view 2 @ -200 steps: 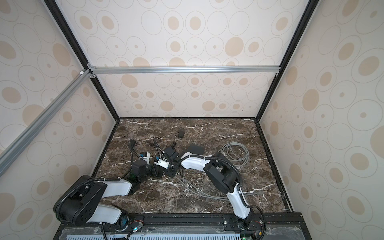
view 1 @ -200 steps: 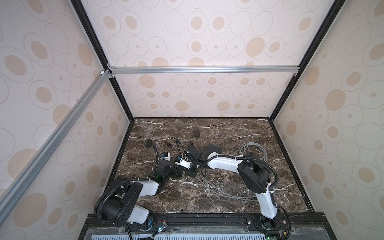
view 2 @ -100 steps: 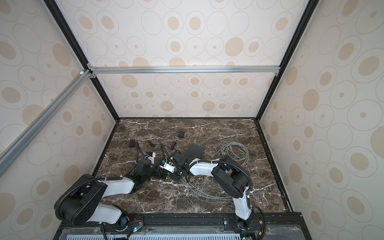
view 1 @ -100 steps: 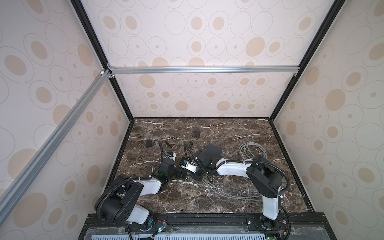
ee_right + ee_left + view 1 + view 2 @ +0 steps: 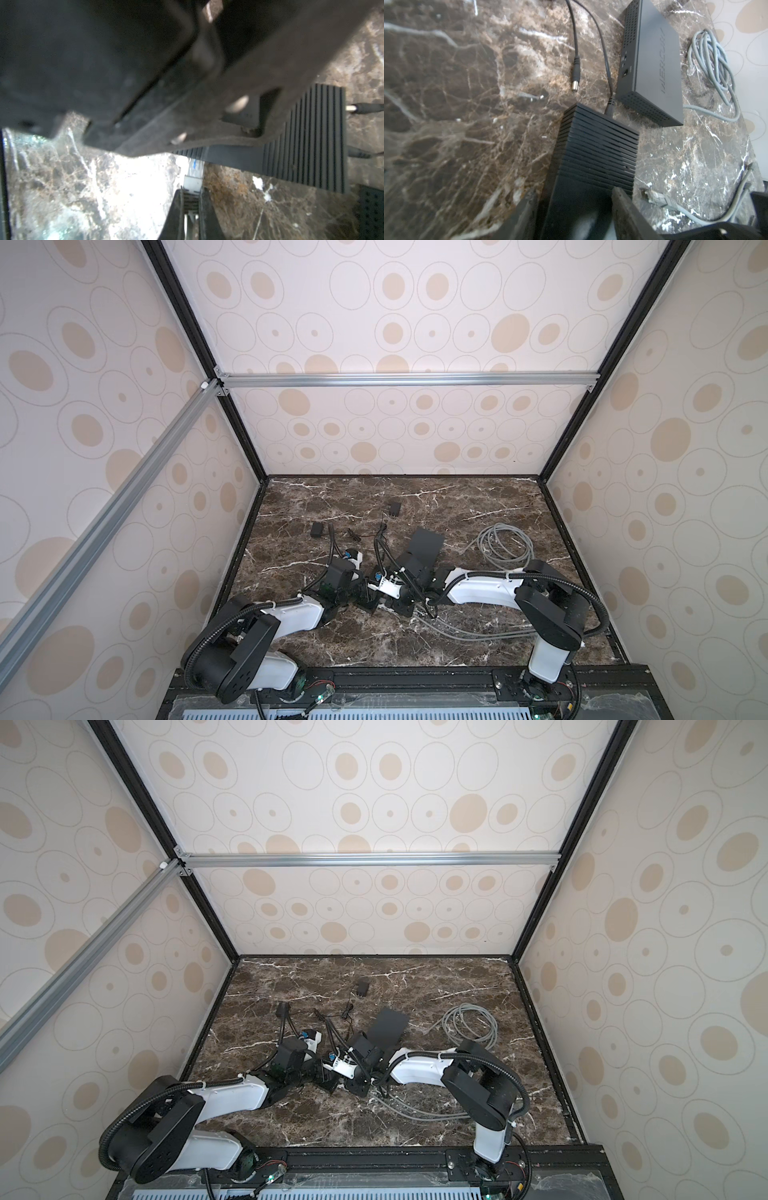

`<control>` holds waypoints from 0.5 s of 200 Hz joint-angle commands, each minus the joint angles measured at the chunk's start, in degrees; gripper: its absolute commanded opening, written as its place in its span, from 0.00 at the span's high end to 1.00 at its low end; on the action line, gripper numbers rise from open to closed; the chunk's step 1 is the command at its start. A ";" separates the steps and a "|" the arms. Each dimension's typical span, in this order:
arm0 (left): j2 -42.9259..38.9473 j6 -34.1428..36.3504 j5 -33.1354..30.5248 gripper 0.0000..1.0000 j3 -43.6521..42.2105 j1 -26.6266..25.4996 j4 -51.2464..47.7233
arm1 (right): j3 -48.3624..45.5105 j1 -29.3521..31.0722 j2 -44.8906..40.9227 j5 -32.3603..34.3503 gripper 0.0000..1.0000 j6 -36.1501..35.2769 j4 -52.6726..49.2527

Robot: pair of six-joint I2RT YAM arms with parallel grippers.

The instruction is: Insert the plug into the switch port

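Since a second ago the right arm [image 5: 484, 593] has swung its elbow out, farther from the switch [image 5: 654, 58], and the left hand [image 5: 574, 194] has let its fingers [image 5: 525, 214] spread. In both top views that hand sits at the switch's near-left side. It stands open astride the black ribbed power adapter [image 5: 598, 149]; one finger shows a thin gap to the casing, and the block's far end comes close to the switch's corner. The plug [image 5: 574, 82], a barrel tip on a thin black cord [image 5: 572, 27], lies loose on the counter [image 5: 456, 104] just beside the switch's port face, outside the round port [image 5: 625, 73]. On the near side of the switch the right hand [image 5: 192, 190] has its fingers [image 5: 176, 209] drawn almost together; something pale shows in the slit, but what it is I cannot tell. Beyond the switch, on its right, lies a coil of grey network cable [image 5: 716, 62].
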 commanded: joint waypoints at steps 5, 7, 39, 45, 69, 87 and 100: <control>0.53 -0.22 2.38 0.36 0.79 -2.03 -10.26 | 1.83 1.19 -3.15 -4.06 0.80 0.96 6.05; 0.47 -0.17 2.28 0.35 0.88 -2.01 -10.33 | 1.81 1.23 -3.20 -4.06 0.78 0.97 5.75; 0.98 0.32 0.41 0.33 1.06 -1.97 -10.27 | 0.38 1.10 -5.68 -3.73 0.67 0.99 2.69; 1.18 0.41 0.15 0.33 1.25 -1.84 -10.18 | -0.36 1.11 -6.62 -3.49 0.66 1.04 2.54; 2.18 0.67 -0.68 0.33 2.20 -1.82 -9.91 | -2.49 0.84 -10.05 -2.50 0.65 1.30 0.73; 3.03 1.06 -1.29 0.35 2.74 -1.81 -9.94 | -2.26 -0.16 -10.86 -2.02 0.66 2.89 -2.26; 3.88 1.61 -1.68 0.38 3.28 -1.81 -10.48 | -2.12 -1.35 -10.56 -1.68 0.69 4.99 -4.01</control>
